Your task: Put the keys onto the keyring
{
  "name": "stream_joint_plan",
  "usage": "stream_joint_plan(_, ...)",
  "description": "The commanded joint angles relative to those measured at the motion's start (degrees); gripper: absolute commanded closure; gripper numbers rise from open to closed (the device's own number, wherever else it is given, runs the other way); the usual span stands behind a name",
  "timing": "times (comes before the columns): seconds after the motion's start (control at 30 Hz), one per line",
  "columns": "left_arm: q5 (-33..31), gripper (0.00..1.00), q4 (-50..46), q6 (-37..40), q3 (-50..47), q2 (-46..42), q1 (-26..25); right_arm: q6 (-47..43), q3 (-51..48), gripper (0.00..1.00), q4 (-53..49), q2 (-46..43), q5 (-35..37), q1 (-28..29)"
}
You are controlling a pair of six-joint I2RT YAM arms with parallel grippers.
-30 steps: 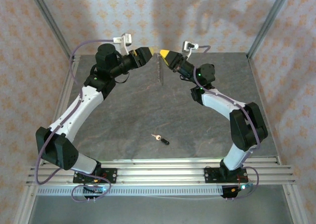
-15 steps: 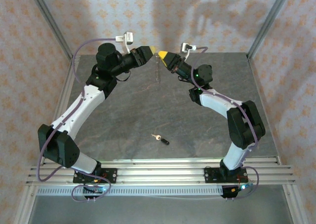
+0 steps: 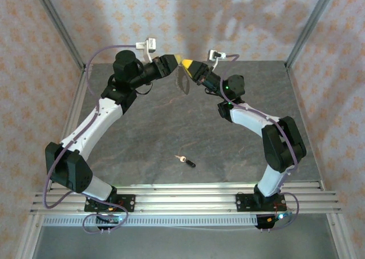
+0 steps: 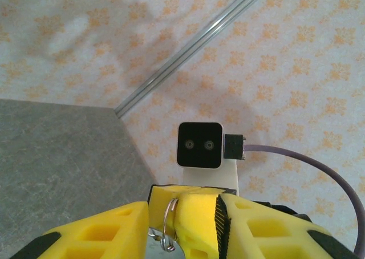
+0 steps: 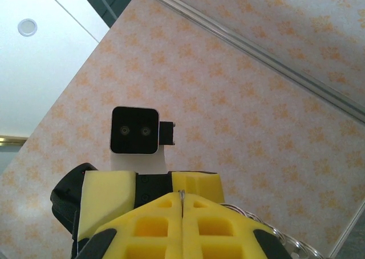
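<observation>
Meeting tip to tip at upper centre of the overhead frame: left gripper [image 3: 174,61] on the left, right gripper [image 3: 187,64] on the right. Hanging just below that meeting point, above the table [image 3: 142,133]: keyring [image 3: 183,80]. Lying on the table just below frame centre, well apart from both: key [image 3: 184,160].

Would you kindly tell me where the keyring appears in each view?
Top external: the keyring hangs at upper centre, above the table.
Left wrist: bottom centre, as a metal ring at the lower edge.
Right wrist: probably the beaded strand in the bottom right corner.
Shared landmark: the orange-patterned wall.
</observation>
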Motion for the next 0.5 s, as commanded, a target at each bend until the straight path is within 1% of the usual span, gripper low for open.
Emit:
stream_joint_plan(0.0,1.77,0.64,0.94,0.74,0.41,0.51,-0.71,0.49,0.27,1.0,4.88,-0.67,0.42,0.41)
stream_joint_plan(0.13,1.79,0.68,0.79,1.05,0.8,0.77,-1.08,0.4,0.26,1.0,4.65,-0.5,0.51,0.41)
stream_joint_plan(0.27,1.77,0.76,0.43,1.36,1.2,1.02,-1.34,0.35,0.27,1.0,4.55,-0.41,0.51,0.41)
stream_joint_plan(0.4,1.77,0.79,0.24,1.7,0.86,0.87,-1.6,0.22,0.12,1.0,4.46,-0.32,0.59,0.46)
stream_joint_plan(0.47,1.77,0.82,0.12,1.92,0.67,0.76,-1.69,0.14,0.01,1.0,4.37,-0.3,0.67,0.41)
